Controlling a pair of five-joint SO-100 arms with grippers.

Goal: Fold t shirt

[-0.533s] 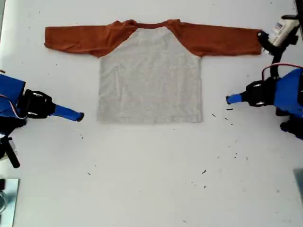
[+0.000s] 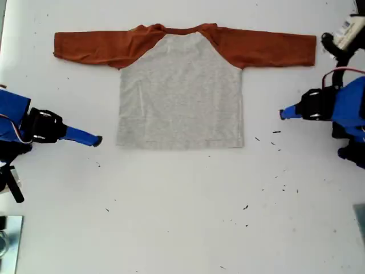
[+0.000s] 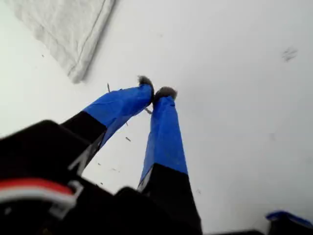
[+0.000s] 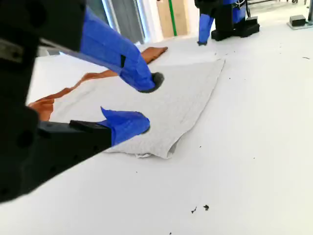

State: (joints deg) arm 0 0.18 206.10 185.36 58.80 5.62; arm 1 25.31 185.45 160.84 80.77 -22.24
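Exterior view: t shirt [image 2: 181, 97] lies flat.

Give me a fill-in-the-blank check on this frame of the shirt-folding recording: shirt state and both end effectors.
1. The t shirt lies ___ on the table, both sleeves stretched out.
2. The jaws of my first end effector are ___, with nothing between them.
3. My second end effector is ___, near a hem corner of the t shirt without gripping it.
4. The body of the t shirt is grey and its sleeves are ___.

Missing words: flat; shut; open; orange
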